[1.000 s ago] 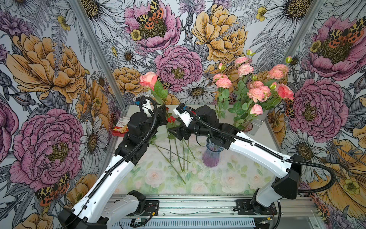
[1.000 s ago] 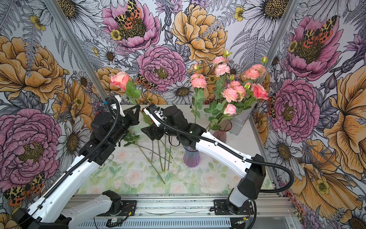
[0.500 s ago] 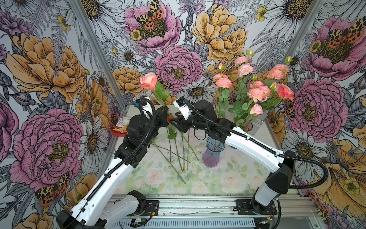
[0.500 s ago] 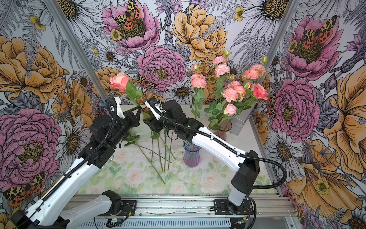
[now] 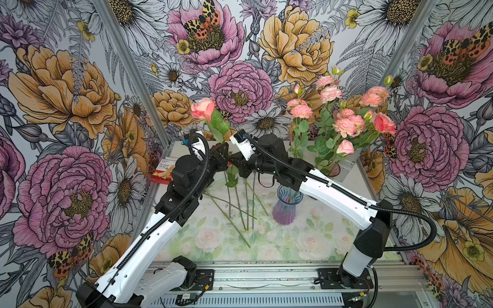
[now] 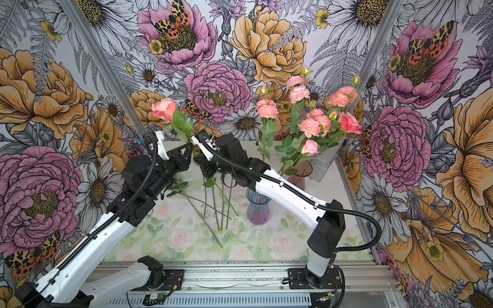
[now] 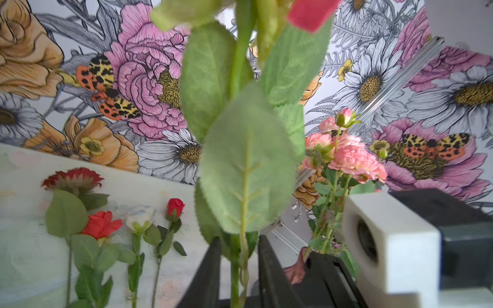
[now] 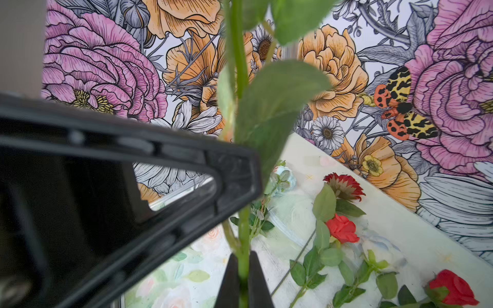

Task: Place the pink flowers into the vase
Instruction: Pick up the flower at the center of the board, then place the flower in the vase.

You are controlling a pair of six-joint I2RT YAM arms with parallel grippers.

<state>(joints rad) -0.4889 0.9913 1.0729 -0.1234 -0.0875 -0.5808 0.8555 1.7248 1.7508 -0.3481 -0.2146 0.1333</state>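
Pink rose (image 5: 216, 125): it is standing nearly upright, its long axis running up and down with a slight lean. The bloom (image 5: 203, 109) is pointing up toward the back wall and the cut end is pointing down at the table (image 5: 306, 240).
Place: it is hanging in the air beyond the ribbed vase (image 5: 288, 205), on my left arm's side of it.
Right pincer (image 8: 242, 278): I am clamping it tight on the thin green stem below the leaves, both black fingers pressing in with no gap.
Left pincer (image 7: 238, 266): I am keeping it partly open around the same stem, higher up. A gap is showing beside the stem, so it is gripping nothing.
Rose make: salmon petals are curling in layers. The leaves are broad, oval and felt-like, with toothed edges and pressed veins. The stem is a smooth rod.
Ribbed vase: fluted clear glass, blue at the flared rim and fading to violet at the base.
Pink flowers (image 5: 344, 120): ruffled heads are standing in the pink vase (image 5: 333, 168), beyond the ribbed vase on my right arm's side.
Red flowers (image 7: 101, 225) and white rose (image 7: 140, 217): these are lying flat on the table beyond the ribbed vase.
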